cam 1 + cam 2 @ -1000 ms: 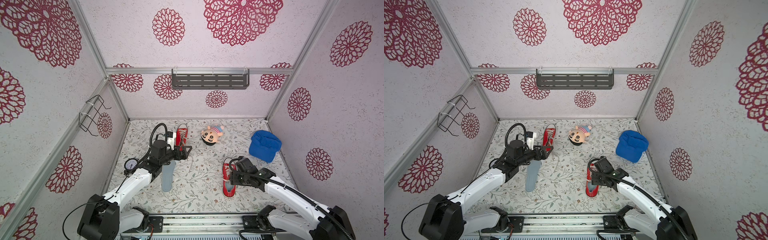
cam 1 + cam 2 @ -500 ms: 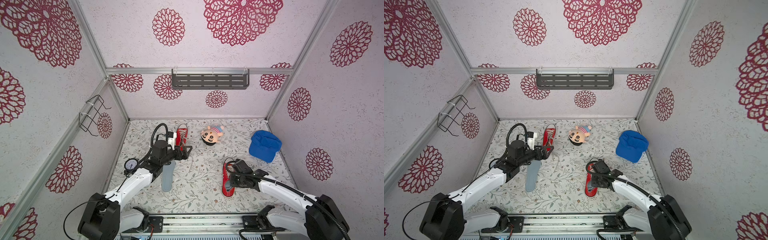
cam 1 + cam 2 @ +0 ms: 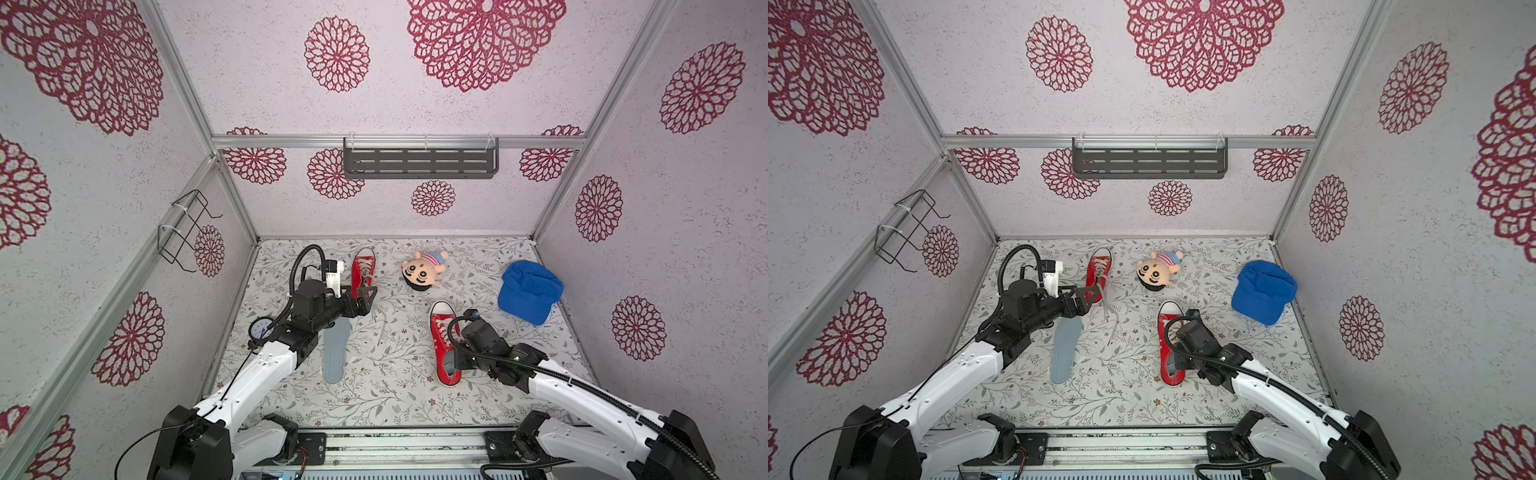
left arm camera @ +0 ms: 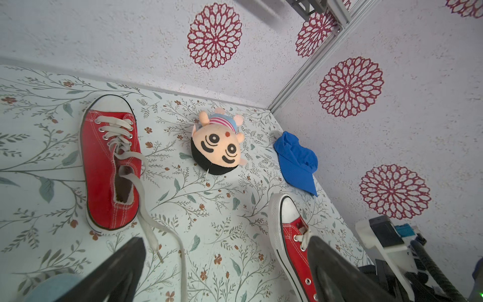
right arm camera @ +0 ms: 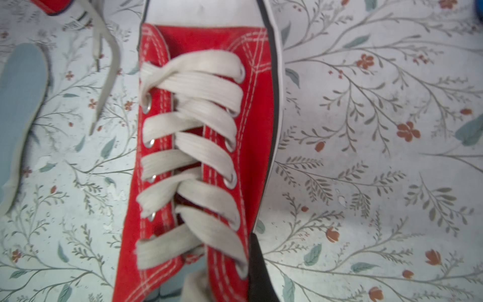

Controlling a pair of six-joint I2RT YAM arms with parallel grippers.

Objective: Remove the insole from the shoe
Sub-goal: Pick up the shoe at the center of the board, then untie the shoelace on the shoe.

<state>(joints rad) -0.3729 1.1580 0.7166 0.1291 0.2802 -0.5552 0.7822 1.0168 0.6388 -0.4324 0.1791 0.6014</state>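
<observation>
A red shoe (image 3: 441, 332) (image 3: 1168, 332) lies at the near middle, toe pointing away. Its pale blue insole (image 5: 188, 272) shows inside the opening. My right gripper (image 3: 456, 362) (image 3: 1178, 362) sits low at that opening, shut on the shoe's side wall. One black finger (image 5: 257, 269) lies outside the wall; the other is hidden inside. A second red shoe (image 3: 363, 270) (image 4: 109, 167) lies further back on the left, untied. My left gripper (image 3: 368, 301) (image 4: 224, 241) hovers open just in front of its heel, holding nothing.
A loose pale blue insole (image 3: 336, 351) (image 3: 1065, 347) lies flat under my left arm. A plush doll head (image 3: 422, 272) and a blue cap (image 3: 530, 291) lie at the back right. A round gauge (image 3: 261, 328) sits by the left wall.
My right gripper has closed at the near shoe's opening. The left arm has moved slightly.
</observation>
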